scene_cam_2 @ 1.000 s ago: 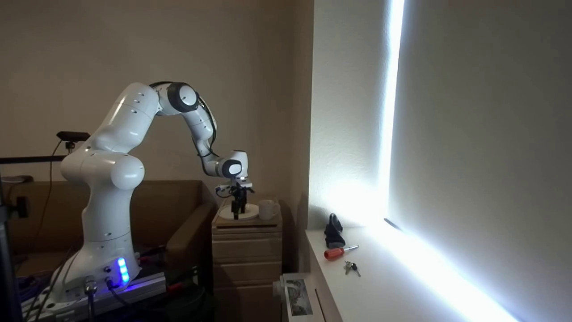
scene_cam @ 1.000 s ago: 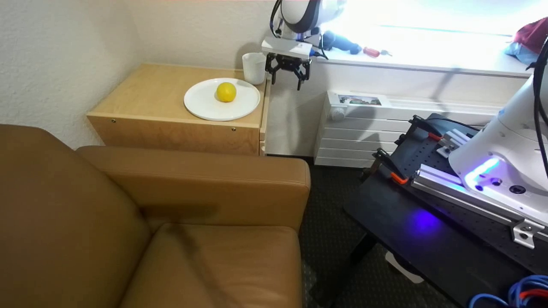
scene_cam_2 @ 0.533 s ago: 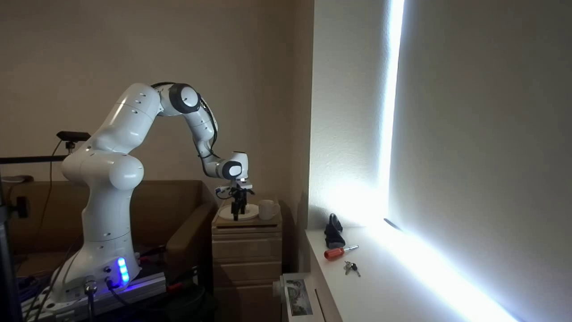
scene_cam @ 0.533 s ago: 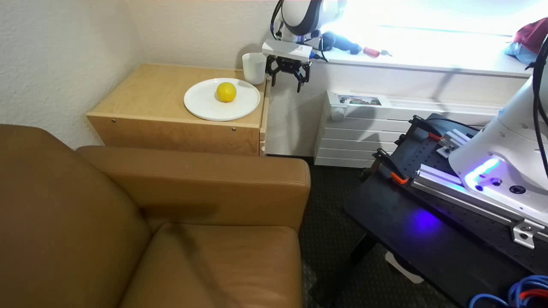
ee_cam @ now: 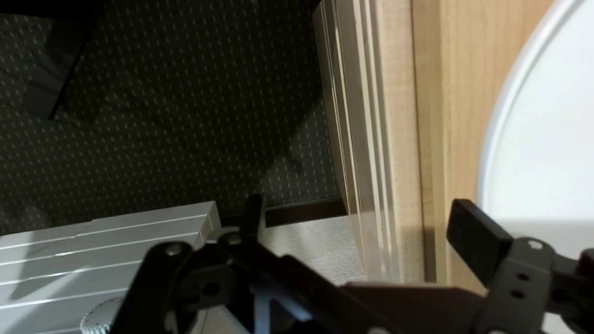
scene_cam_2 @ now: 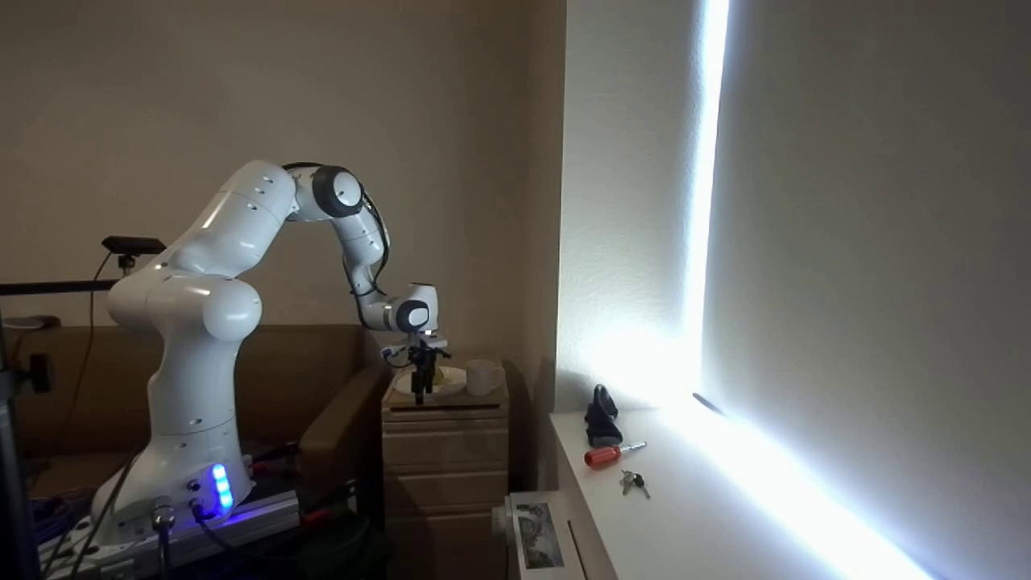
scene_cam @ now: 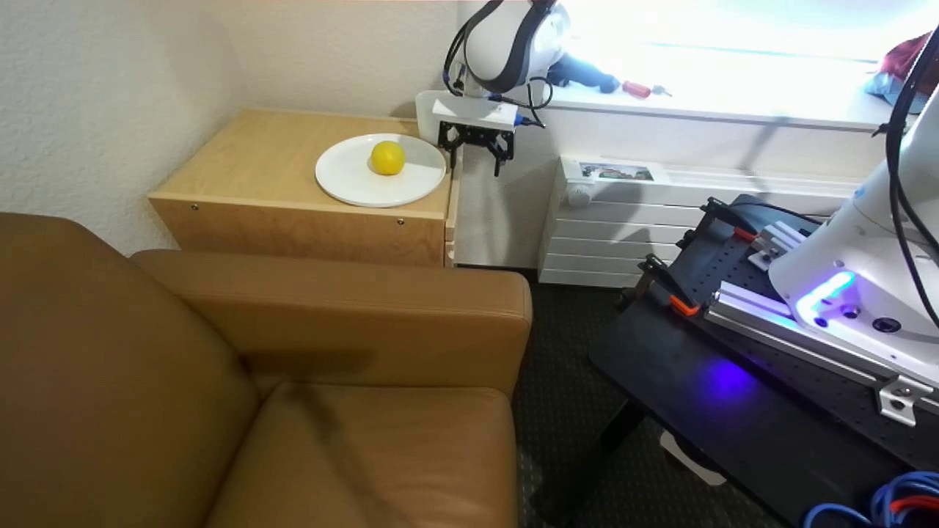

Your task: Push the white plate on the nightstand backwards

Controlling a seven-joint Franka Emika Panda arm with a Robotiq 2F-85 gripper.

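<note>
Wrist view showed, at three o'clock, the white plate (ee_cam: 552, 153) on the nightstand (ee_cam: 466, 116), the gripper (ee_cam: 359, 213) spread wide and empty with one finger (ee_cam: 480, 241) near the rim (ee_cam: 494, 139), presumably set there to shove it backwards, though contact was hard to judge.

Bright light (scene_cam_2: 773, 483) spills over the windowsill (scene_cam_2: 685, 515), and a brown sofa (scene_cam: 279, 367) edges the dark carpet (scene_cam: 561, 359).

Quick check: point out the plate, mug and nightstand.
White plate (scene_cam: 380, 189), in an exterior view: upper surface.
White mug (scene_cam_2: 481, 378), in an exterior view: body.
Nightstand (scene_cam: 271, 158), in an exterior view: wooden top.
</note>
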